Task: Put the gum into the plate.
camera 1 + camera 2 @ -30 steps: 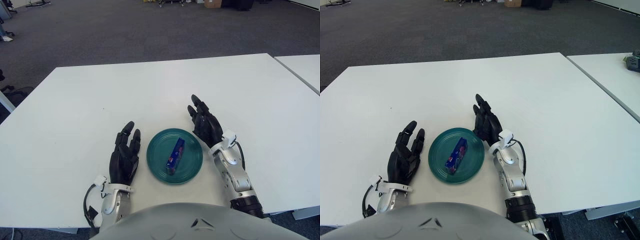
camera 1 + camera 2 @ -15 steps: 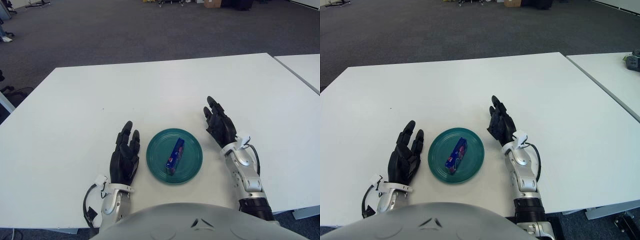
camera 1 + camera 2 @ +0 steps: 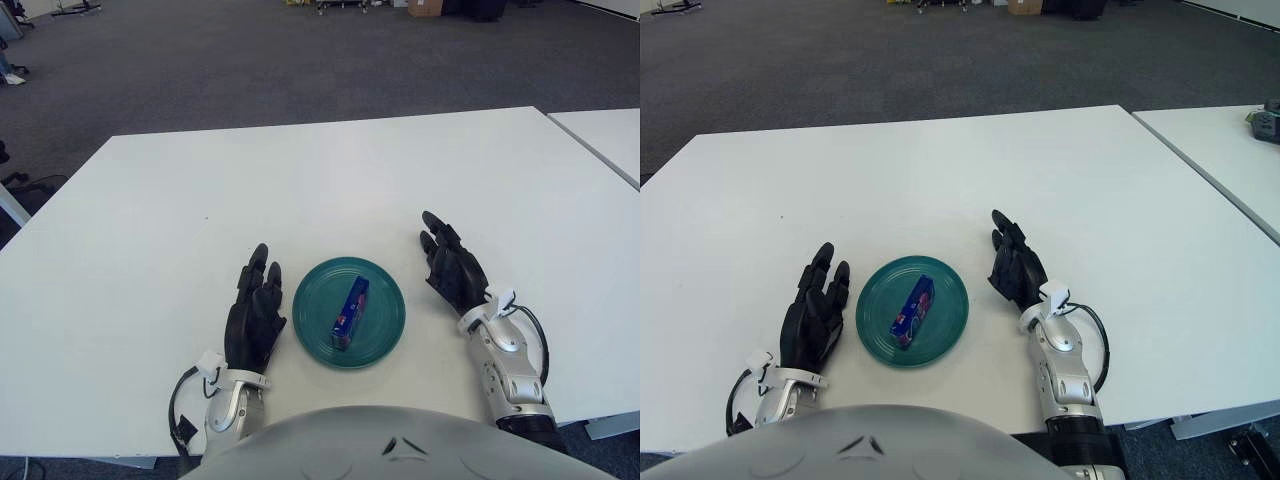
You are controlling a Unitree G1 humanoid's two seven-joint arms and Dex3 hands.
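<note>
The gum (image 3: 351, 309), a small stiff pack that looks light and best pinched across its long sides, lies inside the green plate (image 3: 384, 335), apparently flat. The right hand (image 3: 456, 271) at the plate's 3 o'clock and the left hand (image 3: 254, 315) at 9 o'clock both show fingers extended and loosely spread, holding nothing.

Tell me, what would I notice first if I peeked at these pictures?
Probably the teal plate near the front edge of the white table, with a blue gum pack lying in it. Then the black robot hands: the left hand beside the plate's left, the right hand to its right, both open.
</note>
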